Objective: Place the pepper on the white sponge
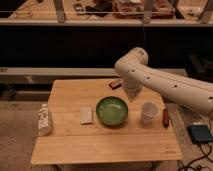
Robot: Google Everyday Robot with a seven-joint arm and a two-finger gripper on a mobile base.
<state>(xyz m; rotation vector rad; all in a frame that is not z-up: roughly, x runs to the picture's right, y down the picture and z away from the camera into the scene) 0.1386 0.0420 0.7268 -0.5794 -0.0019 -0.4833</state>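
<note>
The pepper (165,116), thin and dark red, lies at the right edge of the wooden table (105,145), just right of the white cup (148,112). The white sponge (86,115) lies flat left of the green bowl (112,110). My white arm (165,85) reaches in from the right and bends down. The gripper (133,96) hangs at its end, high above the table, between bowl and cup. It is well left of the pepper and right of the sponge. Nothing shows in it.
A white bottle (44,120) stands upright at the table's left edge. A dark reddish-brown bar (115,84) lies at the back of the table. A dark device (200,134) with cables sits on the floor to the right. A counter stands behind.
</note>
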